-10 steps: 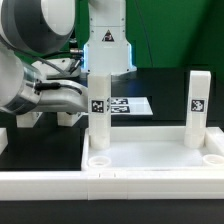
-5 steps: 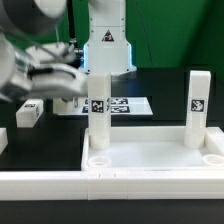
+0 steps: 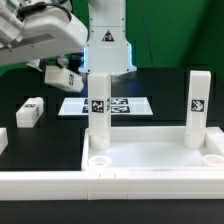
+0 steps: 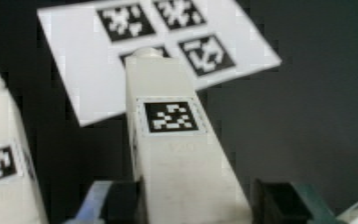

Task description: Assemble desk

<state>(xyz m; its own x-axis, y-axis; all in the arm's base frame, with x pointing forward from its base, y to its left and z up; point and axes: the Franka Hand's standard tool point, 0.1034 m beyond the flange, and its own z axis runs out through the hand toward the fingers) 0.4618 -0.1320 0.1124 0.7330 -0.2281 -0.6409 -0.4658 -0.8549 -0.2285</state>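
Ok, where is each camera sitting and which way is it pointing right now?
Exterior view: off the arm, across the table from the robot base, facing it over the tabletop; the arm and gripper show at the exterior view's upper left.
Wrist view: on the wrist, looking down along the held leg to the marker board; only the fingertips show.
Shared: the held leg and the marker board.

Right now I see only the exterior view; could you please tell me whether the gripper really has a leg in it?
Observer: Yes. In the wrist view the gripper is shut on a white leg, fingers at both sides.
Operator: Which face shows to that camera?
Observer: One bearing a black-and-white tag.
Operator: And beyond its tip?
Observer: The marker board, flat on the black table.
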